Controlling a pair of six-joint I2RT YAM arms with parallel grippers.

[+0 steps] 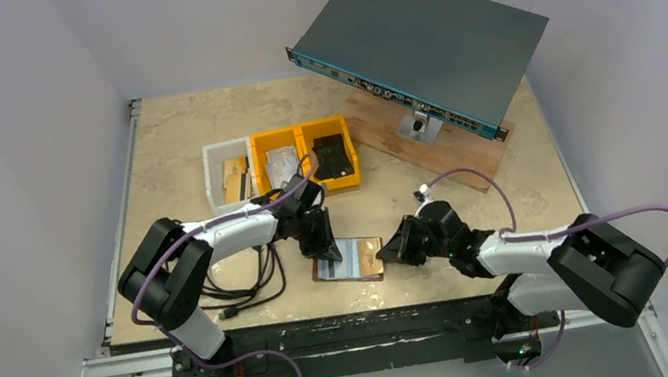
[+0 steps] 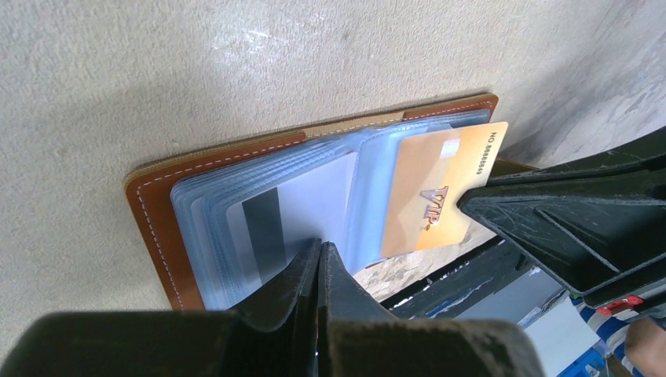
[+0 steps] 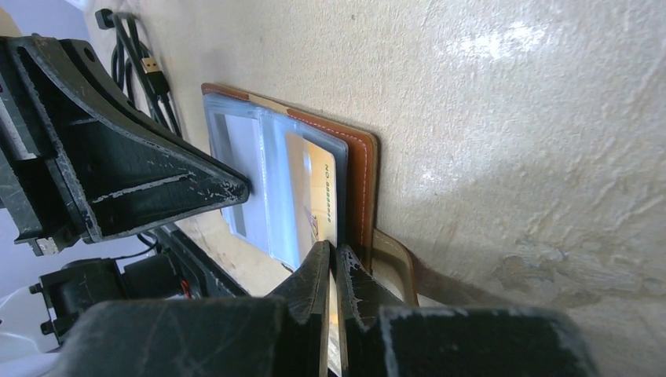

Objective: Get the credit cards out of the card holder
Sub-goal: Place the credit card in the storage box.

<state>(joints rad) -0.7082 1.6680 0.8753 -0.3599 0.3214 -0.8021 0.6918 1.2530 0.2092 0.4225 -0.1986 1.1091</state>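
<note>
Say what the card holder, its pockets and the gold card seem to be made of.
Card holder: brown leather or imitation, matte, with pale stitching along the edge. Its pockets: clear soft plastic, glossy, bluish sheen. Gold card: likely plastic, smooth metallic-gold finish with printed lettering.

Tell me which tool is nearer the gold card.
Right. The right tool pinches the edge of the gold card; the left tool touches the grey card beside it.
</note>
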